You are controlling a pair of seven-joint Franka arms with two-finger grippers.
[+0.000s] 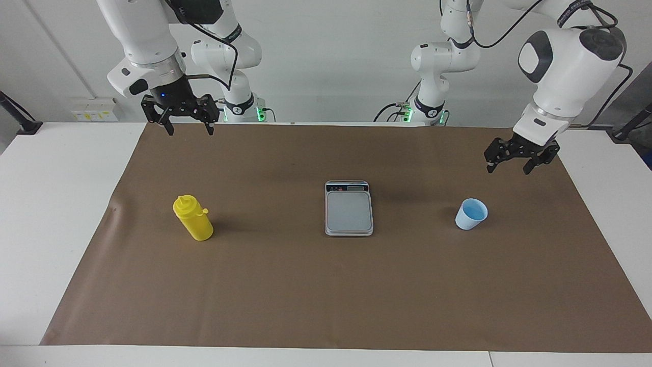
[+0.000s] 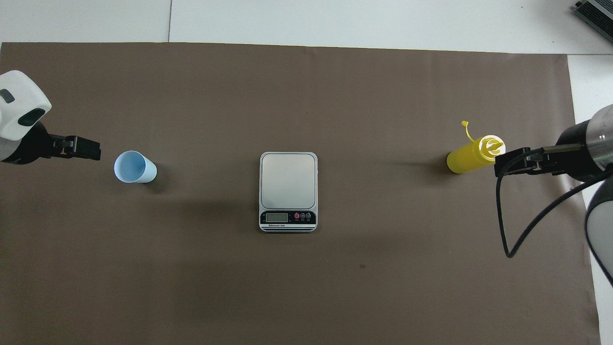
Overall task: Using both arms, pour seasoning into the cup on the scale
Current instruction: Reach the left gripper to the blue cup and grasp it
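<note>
Scale (image 1: pixel 349 210) sits mid-mat on the brown paper mat (image 1: pixel 326 295), display strip on the edge nearer the robots, weighing plate bare

Cup (image 1: pixel 471 214) stands upright on the mat toward the left arm's end, well apart from the scale, level with it

Seasoning bottle (image 1: pixel 193 217) stands upright toward the right arm's end, also well apart from the scale, its little tethered cap hanging off to the side

Left gripper (image 1: pixel 515 164) is up in the air over the mat near the cup, jaws spread, holding nothing

Right gripper (image 1: pixel 186 125) is raised over the mat, at the bottle's end of the table, fingers apart and empty

Neither gripper touches anything
</note>
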